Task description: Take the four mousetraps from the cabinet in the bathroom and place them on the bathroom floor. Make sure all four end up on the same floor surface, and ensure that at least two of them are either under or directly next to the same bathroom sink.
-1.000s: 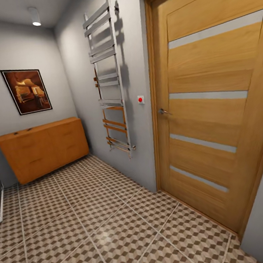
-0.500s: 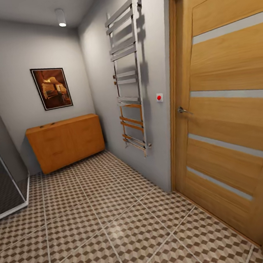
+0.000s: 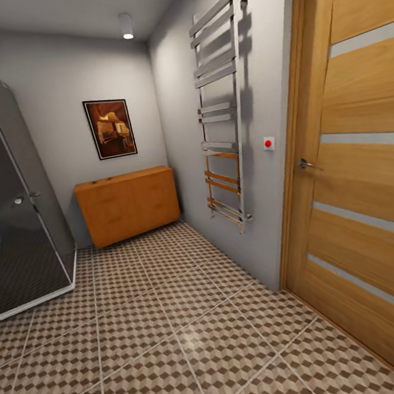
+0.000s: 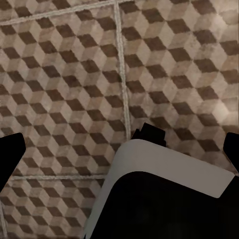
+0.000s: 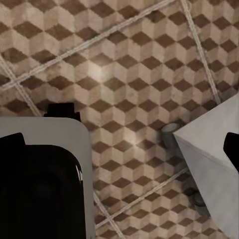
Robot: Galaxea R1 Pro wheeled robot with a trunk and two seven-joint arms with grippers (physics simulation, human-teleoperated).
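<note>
The bathroom floor (image 3: 176, 324) is stretching across the lower half of the head view, its cube-patterned tiles running from 6 o'clock back toward the far wall. At 3 o'clock one wooden door (image 3: 366, 156) is standing closed, one handle at its near edge and one red button on the wall just beside it. At 9 o'clock one dark glass shower stall (image 3: 9, 190) is filling the corner. One chrome towel rail (image 3: 223, 112) is hanging on the side wall toward 1 o'clock, clear of the door.

One cabinet (image 3: 128, 205) is sitting against the far wall near 11 o'clock, fronts shut, with one framed picture above it and one ceiling lamp higher still. Its place well apart from the robot suggests the drive toward it is not finished. A few tiny dark specks are showing on its top; they are too small to call mousetraps. No sink is appearing.

Both wrist cameras are looking down at floor tiles past the robot's own body, so the arms are probably hanging tucked for travel. The left claw (image 4: 119, 149) and right claw (image 5: 122, 144) are each showing dark fingertips spread wide at the picture edges, holding nothing.
</note>
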